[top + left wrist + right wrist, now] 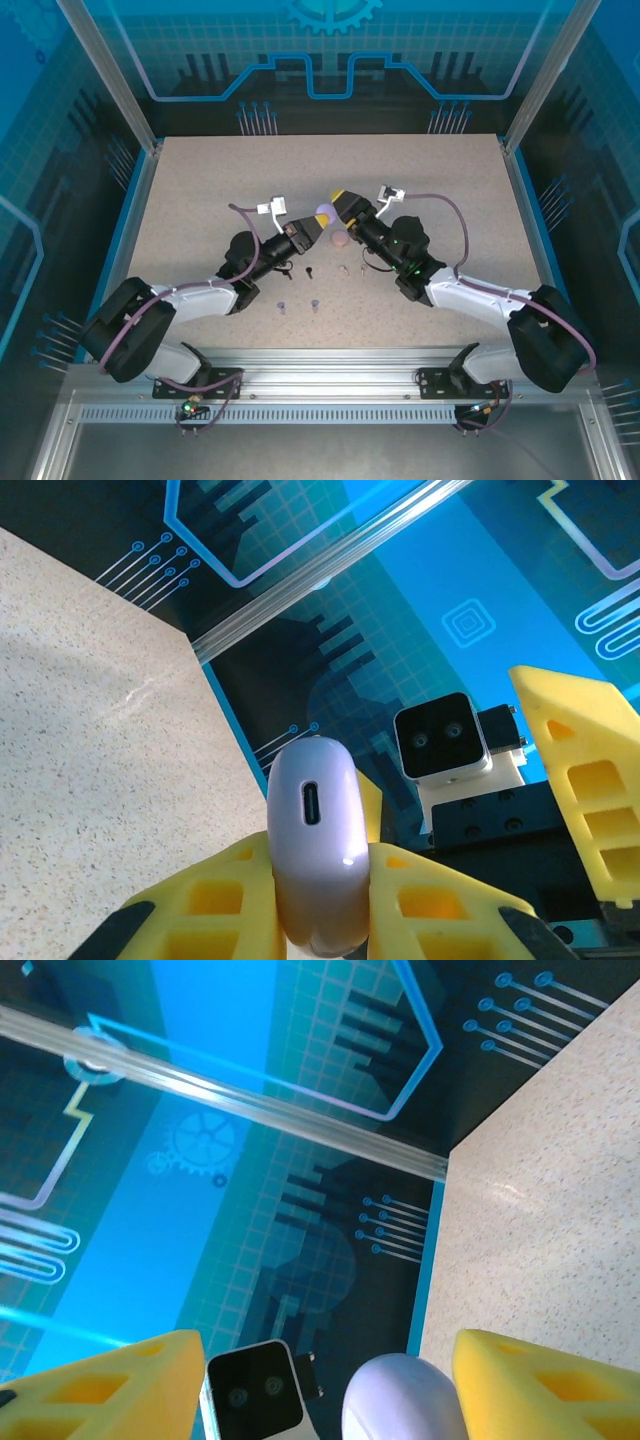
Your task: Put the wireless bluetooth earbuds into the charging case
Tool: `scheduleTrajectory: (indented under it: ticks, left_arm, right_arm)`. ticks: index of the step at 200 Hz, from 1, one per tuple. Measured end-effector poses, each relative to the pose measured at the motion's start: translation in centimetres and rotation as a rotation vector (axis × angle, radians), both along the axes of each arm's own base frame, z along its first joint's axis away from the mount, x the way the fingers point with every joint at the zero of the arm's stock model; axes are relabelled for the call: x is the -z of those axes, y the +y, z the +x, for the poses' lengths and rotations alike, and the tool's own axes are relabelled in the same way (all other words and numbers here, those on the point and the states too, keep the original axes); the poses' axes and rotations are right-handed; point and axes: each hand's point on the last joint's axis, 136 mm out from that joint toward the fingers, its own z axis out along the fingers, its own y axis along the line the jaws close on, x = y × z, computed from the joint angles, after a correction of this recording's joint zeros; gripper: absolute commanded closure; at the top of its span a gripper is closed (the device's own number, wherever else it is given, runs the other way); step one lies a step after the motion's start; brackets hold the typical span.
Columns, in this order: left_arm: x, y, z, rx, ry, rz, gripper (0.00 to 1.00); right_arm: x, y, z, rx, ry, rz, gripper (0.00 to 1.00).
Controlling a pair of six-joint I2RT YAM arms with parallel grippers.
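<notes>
Left end effector (pixel 316 224): its jaws are pressing together on the lavender charging case (pixel 315 850), holding it up over the middle of the tabletop (pixel 200 200).
Lavender charging case: its port end is facing the left wrist camera; its rounded far end is poking between the other arm's jaws.
Right end effector (pixel 342 207): its jaws are standing apart, one on each side of the case; whether either is touching it, I cannot tell.
Purple earbuds (pixel 282 307): two are lying on the tabletop toward the arm bases, well apart from the case.
Black earbuds (pixel 310 270): lying just beside the left wrist.
Pink round case (pixel 340 240): sitting on the tabletop below the two end effectors.
</notes>
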Motion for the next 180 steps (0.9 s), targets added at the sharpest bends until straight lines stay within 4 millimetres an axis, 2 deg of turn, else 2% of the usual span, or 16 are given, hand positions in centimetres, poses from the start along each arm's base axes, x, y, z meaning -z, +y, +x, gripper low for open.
scheduleTrajectory:
  ticks: [62,88,114,149,180]
  left_arm:
    - [-2.0,0.4,-0.6,0.008,0.006,-0.057,1.00]
    - [-2.7,0.3,-0.5,0.015,0.002,-0.077,1.00]
    - [-2.8,0.2,-0.5,0.019,0.010,-0.086,1.00]
    - [-2.4,0.0,-0.4,0.023,0.030,-0.088,1.00]
    - [-2.4,0.0,-0.4,0.024,0.028,-0.091,1.00]
  right_arm:
    - [0.0,0.6,-0.6,-0.071,-0.039,-0.043,0.41]
    - [0.0,1.0,-1.0,-0.099,-0.047,-0.043,0.48]
    - [0.9,1.6,-0.9,-0.122,-0.036,-0.052,0.53]
    - [0.6,1.8,-0.9,-0.131,-0.042,-0.048,0.59]
    - [0.5,1.8,-0.9,-0.129,-0.044,-0.044,0.72]
